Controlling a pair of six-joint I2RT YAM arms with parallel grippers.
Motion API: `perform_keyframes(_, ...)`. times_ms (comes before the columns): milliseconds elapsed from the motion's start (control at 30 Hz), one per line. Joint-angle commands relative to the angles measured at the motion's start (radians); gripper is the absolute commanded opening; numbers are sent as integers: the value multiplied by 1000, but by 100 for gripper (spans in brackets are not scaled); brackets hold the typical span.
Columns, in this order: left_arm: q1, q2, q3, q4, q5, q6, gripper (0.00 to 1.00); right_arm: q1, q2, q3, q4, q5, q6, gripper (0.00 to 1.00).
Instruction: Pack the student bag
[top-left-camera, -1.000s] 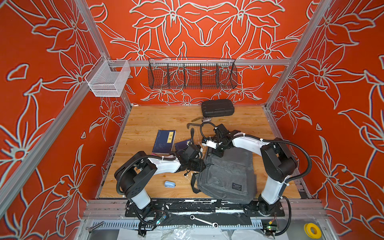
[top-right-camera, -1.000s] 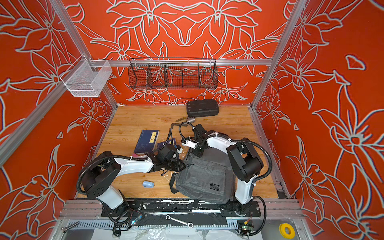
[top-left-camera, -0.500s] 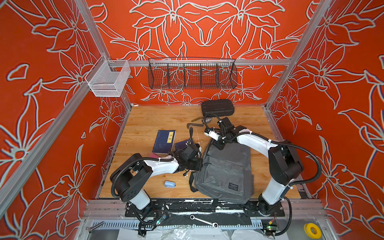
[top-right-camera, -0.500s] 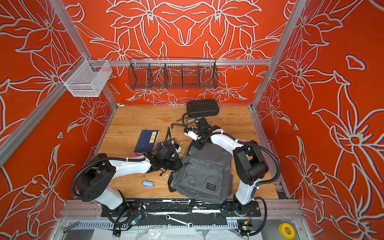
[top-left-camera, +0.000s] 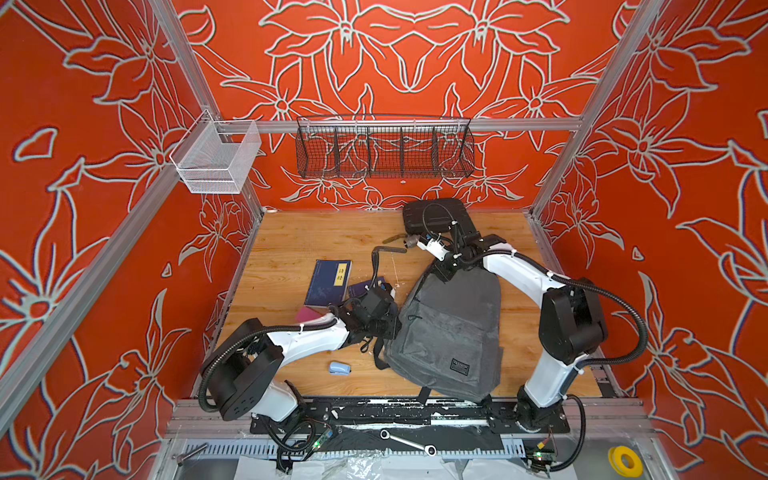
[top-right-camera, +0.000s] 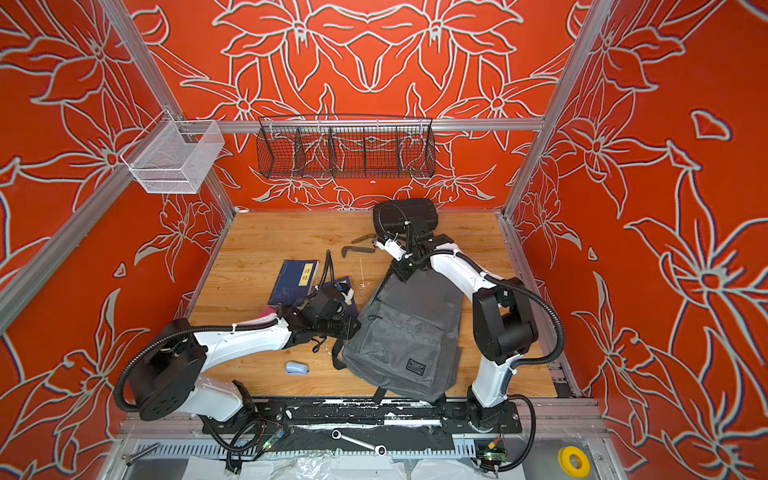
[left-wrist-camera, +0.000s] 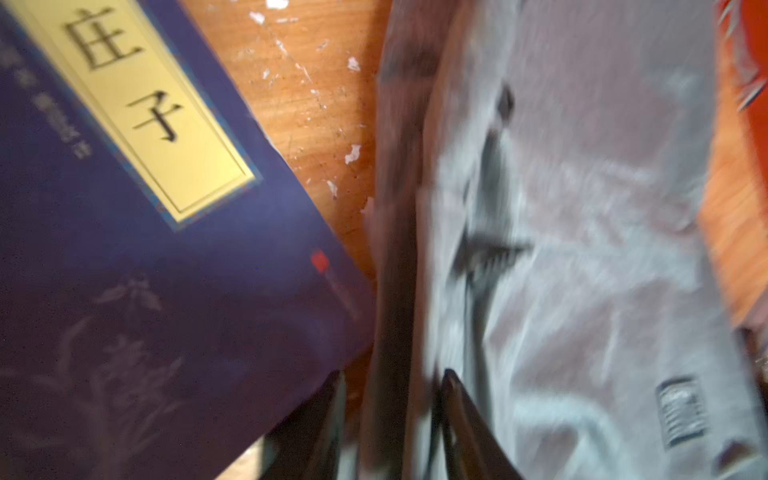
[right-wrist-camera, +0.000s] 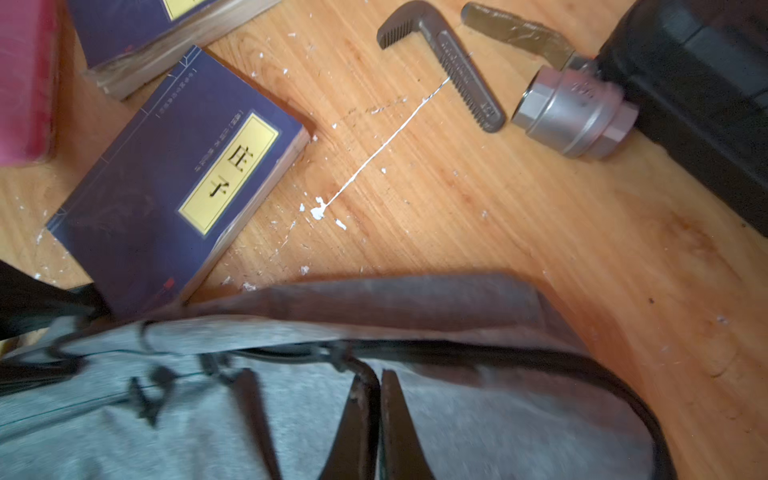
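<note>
Item: left gripper (left-wrist-camera: 390, 374), at the left edge of the student bag (top-left-camera: 453, 332); jaws spread, one finger on either side of the bag's dark side seam, contact too blurred to tell; apparently placed to take that edge. Item: dark blue book (left-wrist-camera: 145, 270) with a yellow title label, flat on the wooden floor (top-left-camera: 299, 245), just beside the bag's left edge. Item: second blue book (top-left-camera: 328, 282), farther left of the bag, with a pink case (top-left-camera: 309, 313) near it; all three lie outside the bag, presumably waiting to go in. Item: small pale blue object (top-left-camera: 339, 368), left of the bag's lower half and apart from it; identity unclear. Item: the bag itself, grey, lying flat with its logo patch up and its top towards the back wall; no open mouth that I can see. Item: right gripper (right-wrist-camera: 376, 374), at the bag's top; jaws pressed together on the black zip line there, probably to hold the top or draw the zip. Item: grey toothed bar (right-wrist-camera: 449, 66), metal valve (right-wrist-camera: 573, 112) and black ribbed case (top-left-camera: 434, 214), all beyond the bag's top.
</note>
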Motion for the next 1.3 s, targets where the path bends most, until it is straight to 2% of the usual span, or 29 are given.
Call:
perform_keyframes(0, 0, -15, 111, -128, -72, 90, 54, -8, -4, 16, 12, -66, -26, 0)
perform_keyframes(100, 8, -18, 175, -123, -100, 162, 66, -7, -10, 3, 11, -94, -32, 0)
perform_keyframes(167, 46, 15, 214, -96, -62, 205, 67, -4, -14, -1, 12, -112, -36, 0)
perform_keyframes(300, 122, 139, 319, -84, 57, 271, 67, 1, -23, 2, 17, -131, -40, 0)
perform_keyframes(433, 154, 271, 430, -76, 178, 328, 65, 1, -26, 12, 9, -150, -26, 0)
perform_keyframes(767, 168, 456, 577, -40, 283, 324, 61, 5, -34, 15, -2, -154, 29, 0)
perform_keyframes(867, 172, 494, 605, -48, 281, 315, 54, 6, -33, 26, -10, -152, 46, 0)
perform_keyframes(900, 177, 507, 612, -45, 287, 306, 48, 6, -33, 27, -10, -152, 53, 0)
perform_keyframes(1000, 191, 534, 630, -43, 305, 275, 22, 6, -36, 36, -8, -134, 80, 0)
perform_keyframes(1100, 195, 523, 623, -26, 301, 260, 1, 4, -41, 42, -7, -82, 115, 0)
perform_keyframes(1267, 200, 437, 549, 5, 264, 232, 0, -23, -44, 56, -1, 38, 210, 0)
